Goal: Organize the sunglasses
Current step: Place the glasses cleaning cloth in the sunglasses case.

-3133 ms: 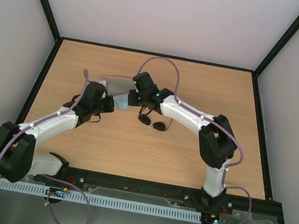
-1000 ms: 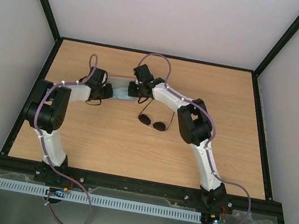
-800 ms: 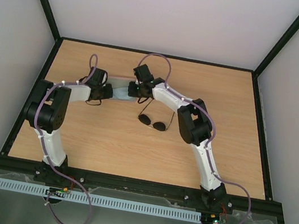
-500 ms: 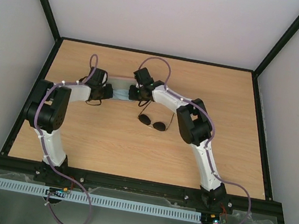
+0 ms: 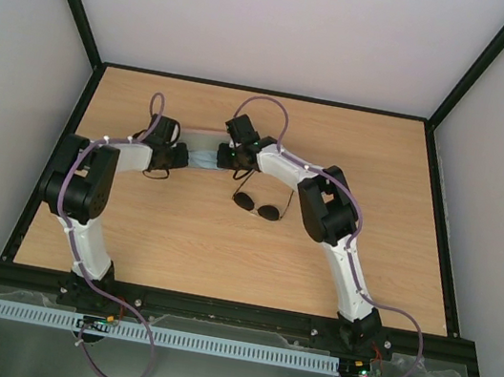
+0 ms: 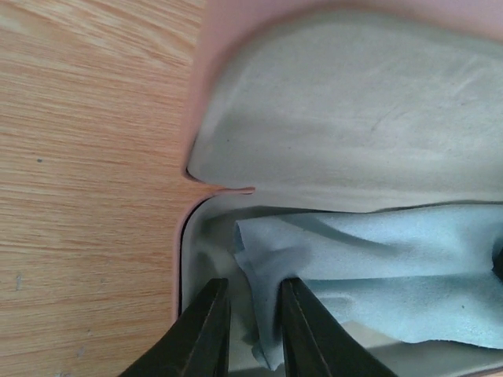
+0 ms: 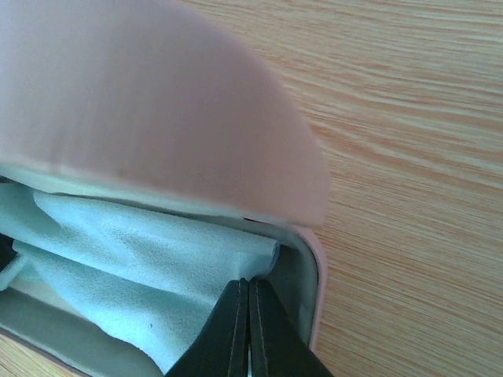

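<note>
The sunglasses (image 5: 259, 204) lie on the table with round dark lenses and thin arms pointing away, just right of both grippers, untouched. The pink case (image 5: 204, 137) lies open between the grippers; its grey lining (image 6: 354, 118) and pink lid (image 7: 157, 102) show in the wrist views. The light blue cloth (image 6: 377, 259) lies inside the case (image 7: 118, 251). My left gripper (image 6: 253, 284) is in the case's left end, jaws slightly apart with a cloth corner loose between them. My right gripper (image 7: 249, 283) is shut on a cloth fold at the case's right end.
The wooden table (image 5: 177, 234) is ringed by a black frame with white walls behind and at the sides. Both arms reach to the middle back of the table, the right arm's elbow (image 5: 326, 211) close beside the sunglasses.
Since three seconds ago both arms have stretched farther back and carried the cloth into the case. Over the last second almost nothing has moved; the sunglasses stayed put.
</note>
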`<state>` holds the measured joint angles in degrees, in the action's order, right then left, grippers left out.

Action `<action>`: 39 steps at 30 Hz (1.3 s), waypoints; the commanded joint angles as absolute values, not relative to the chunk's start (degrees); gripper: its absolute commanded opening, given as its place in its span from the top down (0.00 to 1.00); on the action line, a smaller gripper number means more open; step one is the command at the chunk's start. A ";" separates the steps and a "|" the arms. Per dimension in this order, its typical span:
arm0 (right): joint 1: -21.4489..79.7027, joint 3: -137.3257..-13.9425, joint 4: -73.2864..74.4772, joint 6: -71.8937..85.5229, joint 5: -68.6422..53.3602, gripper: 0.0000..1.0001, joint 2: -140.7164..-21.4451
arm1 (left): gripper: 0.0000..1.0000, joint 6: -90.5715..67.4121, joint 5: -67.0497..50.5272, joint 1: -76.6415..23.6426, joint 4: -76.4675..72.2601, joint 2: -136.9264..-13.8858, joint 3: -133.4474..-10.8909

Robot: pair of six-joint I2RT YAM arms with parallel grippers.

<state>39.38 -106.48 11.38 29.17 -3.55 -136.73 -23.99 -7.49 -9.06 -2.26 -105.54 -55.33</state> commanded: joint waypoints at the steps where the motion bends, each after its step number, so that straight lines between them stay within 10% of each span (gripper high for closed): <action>1: 39.29 -106.64 14.46 29.27 -1.87 0.99 -135.18 | 0.78 -23.47 -6.43 -8.38 -0.93 -104.11 -54.08; 16: 39.56 -106.48 15.29 28.50 -1.01 0.65 -131.53 | 0.80 -23.49 -4.29 -7.56 1.19 -100.88 -53.74; 27: 41.45 -105.31 14.03 27.91 -0.43 0.69 -129.45 | 0.73 -24.40 -8.15 -8.70 0.63 -96.09 -52.71; 39: 41.60 -109.16 15.65 28.87 -2.55 0.96 -133.18 | 0.98 -27.53 -11.42 -15.38 -2.71 -99.58 -54.88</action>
